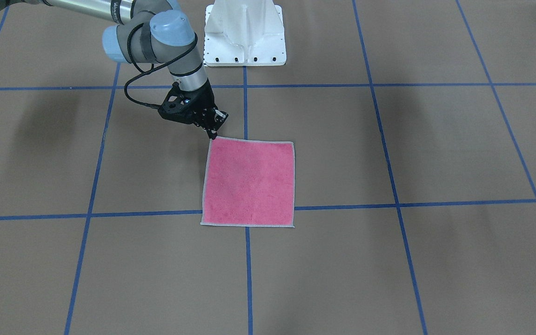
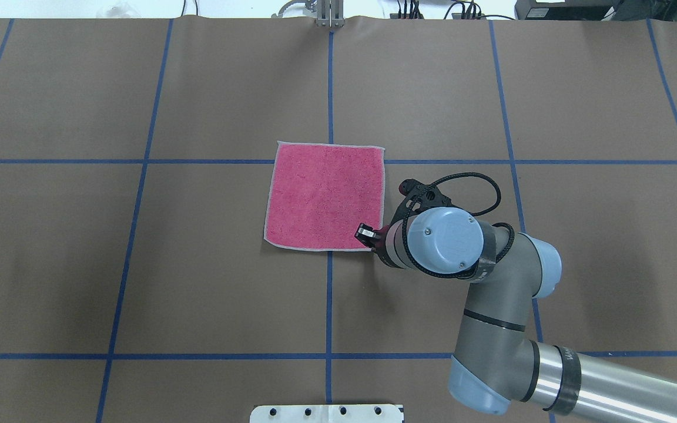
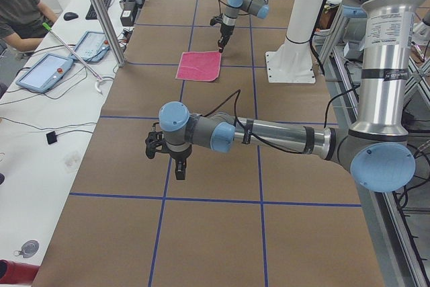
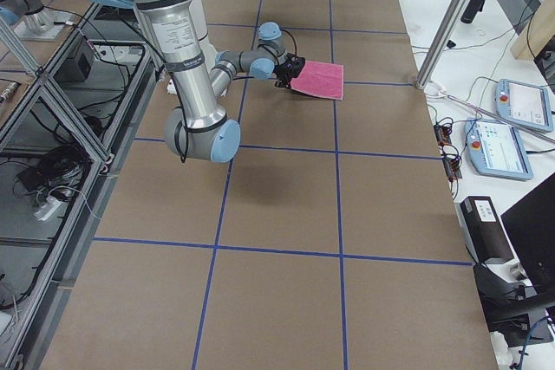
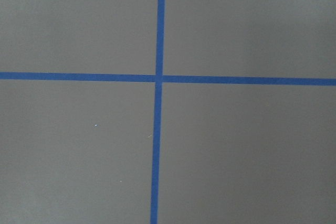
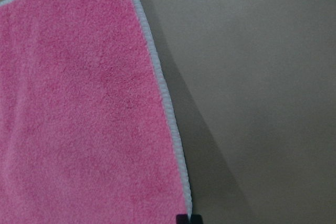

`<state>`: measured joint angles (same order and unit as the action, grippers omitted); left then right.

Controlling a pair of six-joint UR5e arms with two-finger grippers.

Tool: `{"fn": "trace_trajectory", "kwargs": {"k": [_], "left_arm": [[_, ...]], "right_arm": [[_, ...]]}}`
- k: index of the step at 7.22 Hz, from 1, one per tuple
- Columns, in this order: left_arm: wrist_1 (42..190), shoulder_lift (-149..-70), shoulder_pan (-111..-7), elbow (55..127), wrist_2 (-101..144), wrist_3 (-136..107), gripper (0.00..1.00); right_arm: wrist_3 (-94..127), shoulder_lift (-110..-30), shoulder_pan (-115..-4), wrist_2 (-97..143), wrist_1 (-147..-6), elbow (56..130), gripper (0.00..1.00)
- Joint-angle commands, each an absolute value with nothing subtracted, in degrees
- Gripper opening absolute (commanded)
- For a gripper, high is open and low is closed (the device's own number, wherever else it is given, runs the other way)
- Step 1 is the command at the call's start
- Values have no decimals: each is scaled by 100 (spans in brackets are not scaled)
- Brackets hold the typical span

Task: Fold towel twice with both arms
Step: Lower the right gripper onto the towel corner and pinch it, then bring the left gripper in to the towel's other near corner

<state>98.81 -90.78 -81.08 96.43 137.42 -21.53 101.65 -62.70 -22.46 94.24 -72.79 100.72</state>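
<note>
The towel (image 1: pixel 249 181) (image 2: pixel 327 197) lies flat near the table's middle, pink face up, with light grey edging. My right gripper (image 1: pixel 212 135) (image 2: pixel 372 244) stands at the towel corner nearest the robot on its right side. Its fingers are together and pinch that corner; the right wrist view shows the tips (image 6: pixel 188 219) meeting the edging of the towel (image 6: pixel 79 103). My left gripper (image 3: pixel 180 171) hangs over bare table far from the towel (image 3: pixel 199 66); I cannot tell whether it is open or shut. The left wrist view shows only brown table and blue tape.
The white pedestal base (image 1: pixel 244 32) stands at the robot's side of the table. Blue tape lines (image 2: pixel 329 88) grid the brown surface. A seated person (image 3: pixel 20 5) and teach pendants (image 3: pixel 44 72) (image 4: pixel 512 136) are on the white bench across the table from the robot.
</note>
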Motion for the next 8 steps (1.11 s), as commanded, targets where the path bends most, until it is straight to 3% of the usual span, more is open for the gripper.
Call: {"fn": "trace_trajectory", "kwargs": {"k": [1,8], "left_arm": [[11033,-9403,-7264,9624,13764,-4358,100],[12041,-11045,-4013,9897,11221,-9768,99]], "right_arm": [[10169,-6416,-2276,9439,-7304,10344,0],[10151,-6645,-2276,9466,-7295,10441,0]]}}
